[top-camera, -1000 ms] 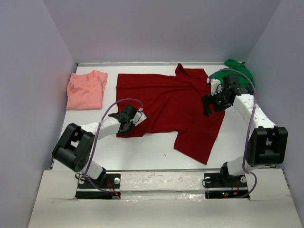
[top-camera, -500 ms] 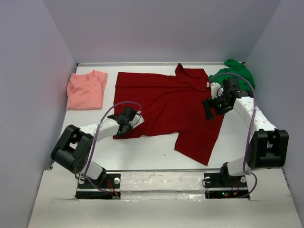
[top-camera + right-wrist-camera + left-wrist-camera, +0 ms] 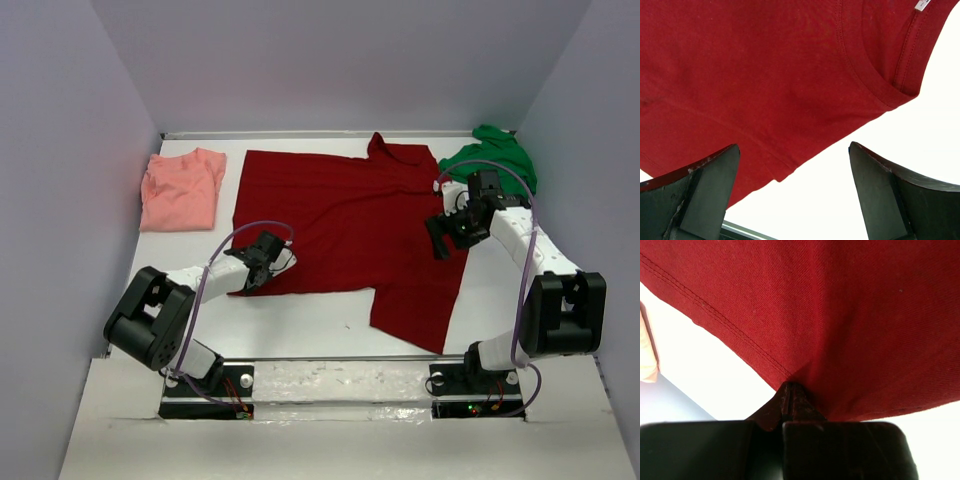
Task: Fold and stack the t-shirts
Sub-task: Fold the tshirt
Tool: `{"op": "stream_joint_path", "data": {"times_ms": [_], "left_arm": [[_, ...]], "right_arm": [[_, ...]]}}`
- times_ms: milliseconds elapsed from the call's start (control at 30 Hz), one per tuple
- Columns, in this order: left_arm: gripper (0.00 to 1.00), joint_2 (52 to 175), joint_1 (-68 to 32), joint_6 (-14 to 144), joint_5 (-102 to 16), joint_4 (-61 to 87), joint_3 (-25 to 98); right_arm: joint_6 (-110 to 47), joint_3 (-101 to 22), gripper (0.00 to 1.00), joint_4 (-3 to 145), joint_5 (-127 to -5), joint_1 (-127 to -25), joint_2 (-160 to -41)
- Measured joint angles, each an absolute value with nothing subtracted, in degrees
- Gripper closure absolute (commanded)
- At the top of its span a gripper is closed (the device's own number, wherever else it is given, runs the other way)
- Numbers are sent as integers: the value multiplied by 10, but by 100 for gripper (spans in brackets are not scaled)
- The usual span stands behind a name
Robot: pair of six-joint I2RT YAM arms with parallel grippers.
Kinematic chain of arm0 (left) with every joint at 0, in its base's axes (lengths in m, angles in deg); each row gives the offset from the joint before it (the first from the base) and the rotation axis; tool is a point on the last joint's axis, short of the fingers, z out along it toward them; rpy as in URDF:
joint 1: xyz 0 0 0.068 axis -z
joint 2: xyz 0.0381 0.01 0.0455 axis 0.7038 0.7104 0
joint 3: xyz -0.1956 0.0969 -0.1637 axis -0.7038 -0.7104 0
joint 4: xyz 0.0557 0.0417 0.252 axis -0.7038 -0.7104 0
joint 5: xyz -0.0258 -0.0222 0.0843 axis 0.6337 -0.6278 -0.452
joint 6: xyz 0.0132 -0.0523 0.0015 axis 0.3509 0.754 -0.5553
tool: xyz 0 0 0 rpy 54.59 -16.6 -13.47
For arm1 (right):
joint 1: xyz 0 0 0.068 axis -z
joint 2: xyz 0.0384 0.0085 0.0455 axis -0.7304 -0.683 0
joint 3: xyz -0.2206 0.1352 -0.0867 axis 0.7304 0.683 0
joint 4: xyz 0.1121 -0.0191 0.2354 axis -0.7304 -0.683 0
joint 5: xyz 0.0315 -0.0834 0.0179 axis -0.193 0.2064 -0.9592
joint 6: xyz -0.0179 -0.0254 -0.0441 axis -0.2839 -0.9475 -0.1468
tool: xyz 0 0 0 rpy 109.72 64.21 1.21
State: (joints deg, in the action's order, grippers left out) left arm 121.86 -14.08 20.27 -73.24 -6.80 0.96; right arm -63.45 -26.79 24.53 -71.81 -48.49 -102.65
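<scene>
Looking at the bottom of the overhead view first, the left gripper (image 3: 262, 265) sits lower left of centre, clamped tight on the near-left corner of the dark red shirt (image 3: 350, 215). The left wrist view shows it nicely: the fingers (image 3: 790, 397) are pressed together with a pinch of hem bunched between them, and white table (image 3: 310, 320) shows below the cloth. Further up on the right, the right gripper (image 3: 445, 230) is over the right edge of that same shirt, jaws spread wide and holding nothing. Its wrist view has the two fingers (image 3: 705, 195) far apart, with red cloth and bare table between them. The red shirt lies spread mostly flat across the middle of the frame, one flap reaching toward the lower right. At the back, the salmon-pink shirt (image 3: 180, 190) lies folded in the upper left, apart from the red one. The bright green shirt (image 3: 492, 158) is crumpled in the upper right corner, just beside the red collar.
</scene>
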Motion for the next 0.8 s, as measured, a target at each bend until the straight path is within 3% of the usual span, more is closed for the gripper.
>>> {"op": "stream_joint_path", "data": {"times_ms": [100, 133, 167, 333, 667, 800], "left_arm": [[99, 1219, -141, 202, -733, -69, 10], [93, 1219, -141, 203, -733, -71, 11], [75, 1219, -141, 202, -733, -76, 12], [48, 1214, -144, 207, -723, -123, 32], [43, 1171, -146, 212, -693, -229, 163], [47, 1171, -146, 212, -695, -241, 181]], "right_arm": [[-635, -268, 4, 245, -718, -485, -1027], [-635, -268, 4, 245, -719, -485, -1027], [-635, -268, 4, 245, -719, -485, -1027], [-635, -268, 4, 245, -722, -485, -1027], [-635, -268, 4, 242, -722, -485, -1032], [-639, -268, 8, 235, -722, -485, -1033]]}}
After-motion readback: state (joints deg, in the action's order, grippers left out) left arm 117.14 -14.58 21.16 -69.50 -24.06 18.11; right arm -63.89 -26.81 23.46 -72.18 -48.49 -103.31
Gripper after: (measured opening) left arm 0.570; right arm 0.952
